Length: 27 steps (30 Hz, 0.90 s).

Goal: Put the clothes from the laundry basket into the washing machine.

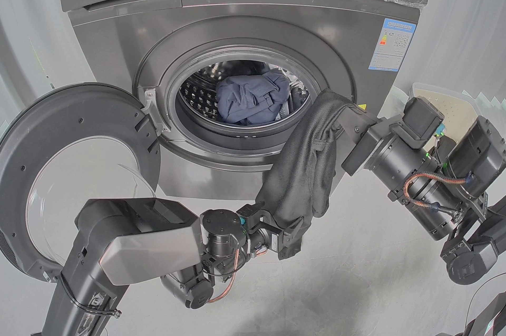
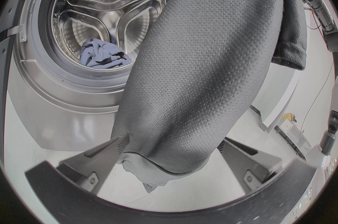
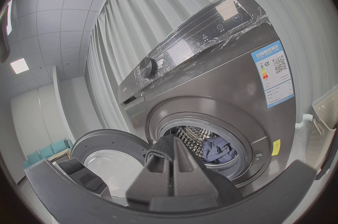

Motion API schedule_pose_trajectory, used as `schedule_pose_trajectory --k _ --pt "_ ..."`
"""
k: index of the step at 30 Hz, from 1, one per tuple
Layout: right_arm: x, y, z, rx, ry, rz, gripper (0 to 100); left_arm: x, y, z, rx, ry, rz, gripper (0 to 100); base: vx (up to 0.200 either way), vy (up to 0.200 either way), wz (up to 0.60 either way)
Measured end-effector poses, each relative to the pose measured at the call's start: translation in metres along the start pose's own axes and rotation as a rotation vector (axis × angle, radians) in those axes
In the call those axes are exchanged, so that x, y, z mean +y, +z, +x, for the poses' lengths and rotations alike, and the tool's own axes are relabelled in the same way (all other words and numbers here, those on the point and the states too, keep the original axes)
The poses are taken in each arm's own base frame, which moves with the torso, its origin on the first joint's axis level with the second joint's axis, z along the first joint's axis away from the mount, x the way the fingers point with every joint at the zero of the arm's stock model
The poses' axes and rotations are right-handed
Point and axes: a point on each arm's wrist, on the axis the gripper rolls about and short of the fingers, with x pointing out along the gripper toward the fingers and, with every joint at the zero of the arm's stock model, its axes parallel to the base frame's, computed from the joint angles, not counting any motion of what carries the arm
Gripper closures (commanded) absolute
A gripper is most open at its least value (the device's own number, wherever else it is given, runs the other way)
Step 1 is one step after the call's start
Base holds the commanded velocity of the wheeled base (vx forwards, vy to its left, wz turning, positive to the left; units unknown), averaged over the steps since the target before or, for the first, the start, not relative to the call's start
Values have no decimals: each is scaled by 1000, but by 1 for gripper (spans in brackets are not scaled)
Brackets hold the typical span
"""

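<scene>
A black garment [image 1: 305, 168] hangs in front of the washing machine [image 1: 126, 36], just right of and below its open drum mouth. My right gripper [image 1: 342, 116] is shut on the garment's top end, level with the drum's right rim; the shut fingers [image 3: 158, 175] pinch the black cloth [image 3: 162, 144]. The garment's lower end drapes between the spread fingers [image 2: 105, 154] of my open left gripper [image 1: 284, 239], low before the machine. The black garment [image 2: 204, 70] hangs slack there. A blue garment [image 1: 253, 97] lies inside the drum.
The round door [image 1: 68, 152] stands swung open to the left of the drum. A cream laundry basket [image 1: 448, 99] sits to the right of the machine, behind my right arm. Grey floor lies bare in front.
</scene>
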Motion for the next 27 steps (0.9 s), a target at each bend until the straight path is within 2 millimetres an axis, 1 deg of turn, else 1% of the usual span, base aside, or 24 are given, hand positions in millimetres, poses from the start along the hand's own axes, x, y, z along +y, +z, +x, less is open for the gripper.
schedule_pose_trajectory --k 5,8,11,16,18,20,27 --pt "0 0 0 -1 0 1 100 1 1 1 -6 2 -1 100 0 0 0" --pt "-1 0 0 -1 -2 0 100 6 4 1 -14 19 -2 100 0 0 0" --pt "-2 0 0 0 -8 -2 100 12 12 -2 -28 37 -5 100 0 0 0" --pt "-8 0 -1 4 -28 -10 100 21 27 -14 -35 61 -7 100 0 0 0" --pt "-12 1 -1 4 -38 -15 100 22 34 -24 -28 60 -7 100 0 0 0" --pt "-16 1 -1 2 -52 -20 100 25 44 -38 -20 55 -7 100 0 0 0" --pt "-33 4 0 -8 -108 -43 100 36 87 -98 -33 25 -7 100 0 0 0"
